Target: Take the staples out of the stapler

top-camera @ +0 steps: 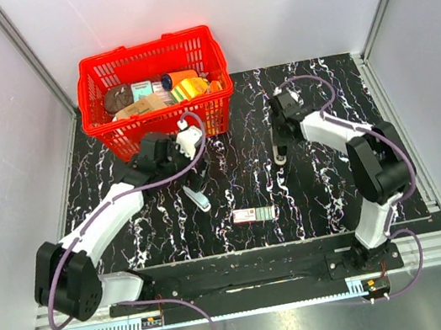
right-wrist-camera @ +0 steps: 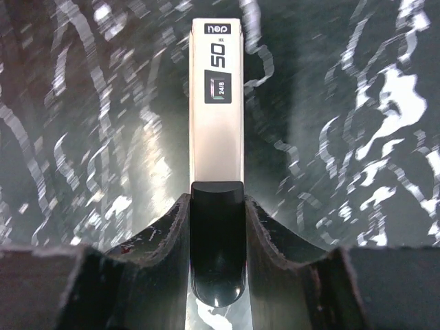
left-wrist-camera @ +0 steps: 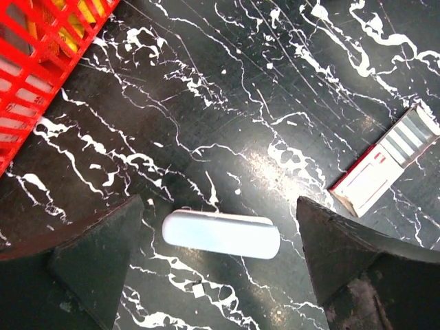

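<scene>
The stapler (right-wrist-camera: 216, 103) is a slim bar with a pale cream channel marked "50" and a black rounded end. My right gripper (right-wrist-camera: 216, 237) is shut on that black end, the channel pointing away from the wrist camera over the table. In the top view the stapler (top-camera: 279, 149) hangs dark and narrow below the right gripper (top-camera: 278, 134), right of the basket. My left gripper (left-wrist-camera: 220, 265) is open and empty, its fingers either side of a pale blue-and-white oblong (left-wrist-camera: 221, 234) lying on the table below. In the top view the left gripper (top-camera: 192, 185) is just above that oblong (top-camera: 200, 200).
A red basket (top-camera: 148, 56) full of items stands at the back left; its corner shows in the left wrist view (left-wrist-camera: 41, 75). A small red-green-white box (top-camera: 253, 215) lies near the front middle and also shows in the left wrist view (left-wrist-camera: 386, 163). The table (top-camera: 327, 189) is black marble-patterned.
</scene>
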Robot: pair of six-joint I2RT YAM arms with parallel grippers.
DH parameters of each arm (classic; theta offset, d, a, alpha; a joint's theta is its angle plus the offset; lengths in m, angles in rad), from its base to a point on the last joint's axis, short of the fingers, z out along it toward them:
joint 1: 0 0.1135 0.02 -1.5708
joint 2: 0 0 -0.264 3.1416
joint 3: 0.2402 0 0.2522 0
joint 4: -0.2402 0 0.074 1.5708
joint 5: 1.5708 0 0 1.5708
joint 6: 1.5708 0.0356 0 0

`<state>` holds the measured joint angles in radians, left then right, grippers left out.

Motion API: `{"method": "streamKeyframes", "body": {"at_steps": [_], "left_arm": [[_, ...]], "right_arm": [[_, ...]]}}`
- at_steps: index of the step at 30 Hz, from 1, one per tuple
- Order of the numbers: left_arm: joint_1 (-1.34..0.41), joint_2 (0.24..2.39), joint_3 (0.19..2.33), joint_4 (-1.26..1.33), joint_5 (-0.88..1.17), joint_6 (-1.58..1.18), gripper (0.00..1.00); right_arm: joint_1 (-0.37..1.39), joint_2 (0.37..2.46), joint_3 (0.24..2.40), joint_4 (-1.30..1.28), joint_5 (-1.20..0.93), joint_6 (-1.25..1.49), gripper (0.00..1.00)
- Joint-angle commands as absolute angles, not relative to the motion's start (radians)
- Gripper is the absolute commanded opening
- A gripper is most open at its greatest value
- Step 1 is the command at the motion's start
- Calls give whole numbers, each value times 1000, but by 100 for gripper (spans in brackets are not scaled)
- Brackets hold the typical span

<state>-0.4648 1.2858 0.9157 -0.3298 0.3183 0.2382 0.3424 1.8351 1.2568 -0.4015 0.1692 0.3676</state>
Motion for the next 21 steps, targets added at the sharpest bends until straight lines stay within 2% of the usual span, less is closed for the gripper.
{"method": "streamKeyframes", "body": {"at_steps": [1, 5, 13, 21], "left_arm": [[-482, 1350, 977, -210, 383, 167, 99], [-506, 1405, 951, -138, 445, 127, 98], [-526, 1494, 956, -75, 574, 35, 96], [-555, 1512, 943, -35, 641, -31, 94]], "right_arm": [[494, 1631, 1209, -275, 156, 426, 7], [555, 1522, 1114, -171, 140, 546, 0], [623, 1345, 876, 113, 176, 765, 0], [771, 1292, 830, 199, 346, 821, 0]]}}
